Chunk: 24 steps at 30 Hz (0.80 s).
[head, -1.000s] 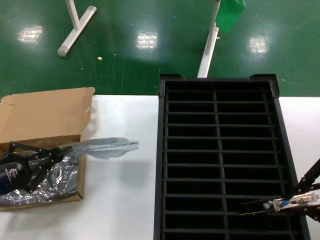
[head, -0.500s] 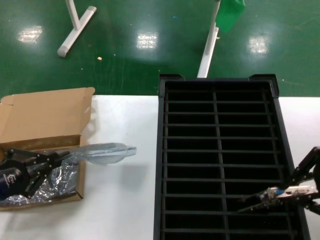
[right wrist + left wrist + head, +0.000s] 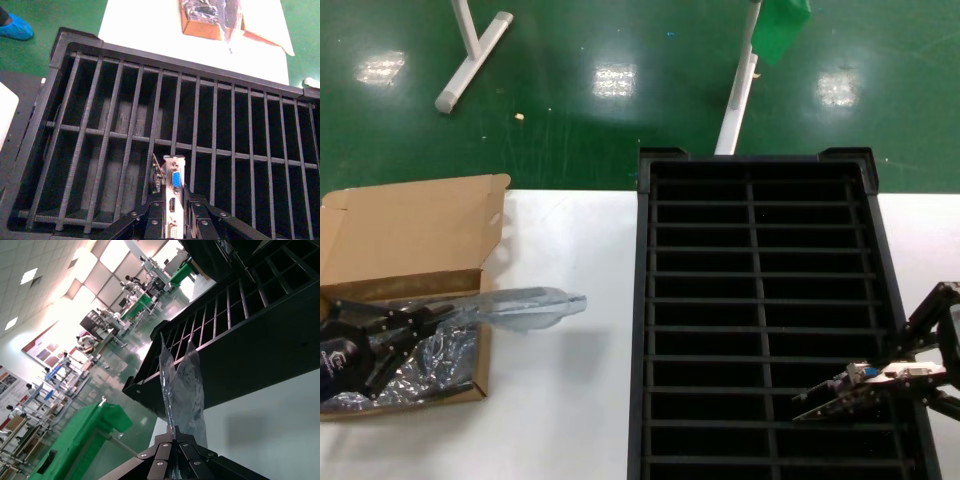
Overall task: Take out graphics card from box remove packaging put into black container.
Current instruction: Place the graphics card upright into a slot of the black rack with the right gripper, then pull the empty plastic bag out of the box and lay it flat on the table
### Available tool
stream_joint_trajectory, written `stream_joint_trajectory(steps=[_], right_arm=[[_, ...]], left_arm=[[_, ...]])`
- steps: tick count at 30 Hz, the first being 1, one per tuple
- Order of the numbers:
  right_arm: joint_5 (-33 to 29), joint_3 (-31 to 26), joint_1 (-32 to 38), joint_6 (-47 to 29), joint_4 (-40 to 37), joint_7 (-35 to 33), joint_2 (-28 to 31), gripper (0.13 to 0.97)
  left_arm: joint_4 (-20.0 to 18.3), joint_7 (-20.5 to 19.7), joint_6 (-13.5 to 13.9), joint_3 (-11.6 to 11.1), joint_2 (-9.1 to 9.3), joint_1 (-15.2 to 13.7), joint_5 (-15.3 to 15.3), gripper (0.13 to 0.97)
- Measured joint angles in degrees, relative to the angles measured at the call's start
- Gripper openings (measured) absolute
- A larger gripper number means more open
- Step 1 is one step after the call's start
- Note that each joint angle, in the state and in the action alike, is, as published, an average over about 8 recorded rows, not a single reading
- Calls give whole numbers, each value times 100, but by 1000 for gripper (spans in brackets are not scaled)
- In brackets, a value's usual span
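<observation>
Right end effector (image 3: pixel 171 212) clamps graphics card (image 3: pixel 172 192) over black container (image 3: pixel 760 180); left end effector (image 3: pixel 175 437) pinches packaging (image 3: pixel 182 385).

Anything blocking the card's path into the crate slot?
Nothing visible. The right gripper holds the graphics card by its bracket, tilted over the black container, right column. The slots below look empty. The left gripper keeps the packaging at the box.

On the table (image 3: pixel 570 400), we find the box (image 3: pixel 410 240) at far left and the black container (image 3: pixel 760 300) to its right, well apart. The packaging (image 3: pixel 525 303) juts from the box toward the container. The graphics card (image 3: pixel 865 385) sits over the container's near right slots.
</observation>
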Motion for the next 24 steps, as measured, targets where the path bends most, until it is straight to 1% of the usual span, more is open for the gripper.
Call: stream_joint_trajectory(steps=[14, 22, 24], right_arm=[[-54, -106, 82, 3, 2, 2, -68, 201], [-106, -104, 95, 16, -33, -22, -124, 267], [-130, -92, 87, 38, -43, -26, -139, 301]], left_arm=[[173, 78, 1, 97, 2, -87, -20, 142], [317, 140, 1, 117, 24, -191, 43, 142], [342, 148, 1, 115, 29, -213, 59, 142]])
